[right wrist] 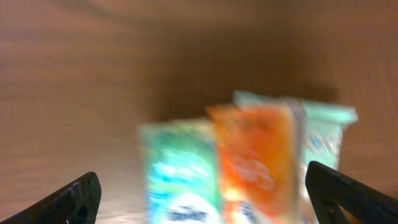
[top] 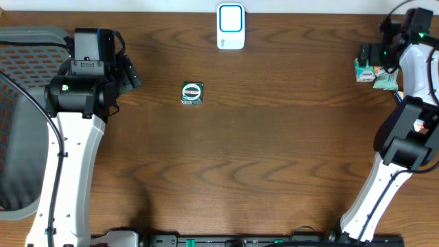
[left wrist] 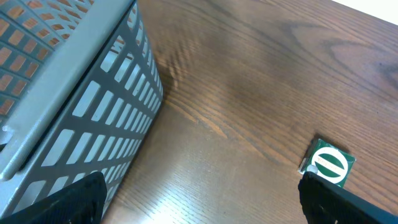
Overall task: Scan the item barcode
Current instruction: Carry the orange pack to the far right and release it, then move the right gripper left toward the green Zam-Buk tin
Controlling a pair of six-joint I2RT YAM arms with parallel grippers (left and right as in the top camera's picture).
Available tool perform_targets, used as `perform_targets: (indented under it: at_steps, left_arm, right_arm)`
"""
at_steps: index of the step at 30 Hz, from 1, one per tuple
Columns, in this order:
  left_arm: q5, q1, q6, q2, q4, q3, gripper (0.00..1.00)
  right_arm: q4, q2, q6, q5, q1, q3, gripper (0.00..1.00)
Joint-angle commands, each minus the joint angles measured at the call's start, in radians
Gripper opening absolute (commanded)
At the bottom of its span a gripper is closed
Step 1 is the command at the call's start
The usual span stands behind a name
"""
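Note:
A small green and white packet point(top: 192, 93) lies flat on the wooden table, left of centre; the left wrist view has it at the lower right point(left wrist: 329, 163). My left gripper point(top: 130, 73) is open to its left with only bare wood between the fingers point(left wrist: 202, 208). At the far right my right gripper point(top: 372, 58) is open over a cluster of snack packets point(top: 374, 72) lying flat. In the blurred right wrist view a teal packet point(right wrist: 180, 174), an orange one point(right wrist: 255, 158) and a mint one point(right wrist: 320, 134) lie between the spread fingers point(right wrist: 208, 202). The white and blue scanner point(top: 230, 26) sits at the back centre.
A grey mesh basket point(top: 27, 41) stands at the left edge, close beside my left arm, and its slatted wall fills the left of the left wrist view point(left wrist: 74, 106). Bare wood lies across the middle and front of the table.

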Motion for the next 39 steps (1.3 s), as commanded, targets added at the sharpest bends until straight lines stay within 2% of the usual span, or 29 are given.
perform_targets:
  at_steps: [1, 6, 8, 17, 20, 24, 28, 30, 31, 34, 39]
  left_arm:
    - [-0.013, 0.003, 0.013, 0.004, -0.004, 0.003, 0.98]
    - [-0.013, 0.003, 0.013, 0.004, -0.003, 0.003, 0.98]
    - [-0.013, 0.003, 0.013, 0.004, -0.003, 0.003, 0.98]
    - [-0.013, 0.003, 0.013, 0.004, -0.003, 0.003, 0.98]
    - [-0.013, 0.003, 0.013, 0.004, -0.004, 0.003, 0.98]
    - [-0.013, 0.003, 0.013, 0.004, -0.003, 0.003, 0.98]
    - [-0.013, 0.003, 0.013, 0.004, -0.003, 0.003, 0.98]
    - [-0.013, 0.003, 0.013, 0.004, -0.003, 0.003, 0.98]
    - [-0.013, 0.003, 0.013, 0.004, -0.003, 0.003, 0.98]
    - [-0.013, 0.003, 0.013, 0.004, -0.003, 0.003, 0.98]
    - [-0.013, 0.003, 0.013, 0.004, -0.003, 0.003, 0.98]
  right_arm:
    - [0.040, -0.153, 0.014, -0.236, 0.055, 0.016, 0.99]
    - [0.158, -0.198, 0.014, -0.660, 0.139, 0.016, 0.99]
    - [0.185, -0.189, 0.014, -0.768, 0.182, 0.015, 0.99]
    - [0.193, -0.138, 0.013, -0.800, 0.431, 0.014, 0.99]
    - [0.208, -0.131, 0.014, -0.693, 0.517, 0.014, 0.99]
    - [0.206, -0.119, 0.026, -0.420, 0.638, 0.014, 0.99]
    - [0.218, -0.092, 0.162, -0.114, 0.748, 0.014, 0.99]
    - [0.222, -0.073, 0.255, 0.032, 0.794, 0.014, 0.99]
    - [0.222, -0.054, 0.348, 0.125, 0.827, 0.014, 0.99]
    - [0.218, -0.011, 0.485, 0.174, 0.879, 0.014, 0.99]
    - [0.183, 0.027, 0.558, 0.173, 0.923, 0.014, 0.99]
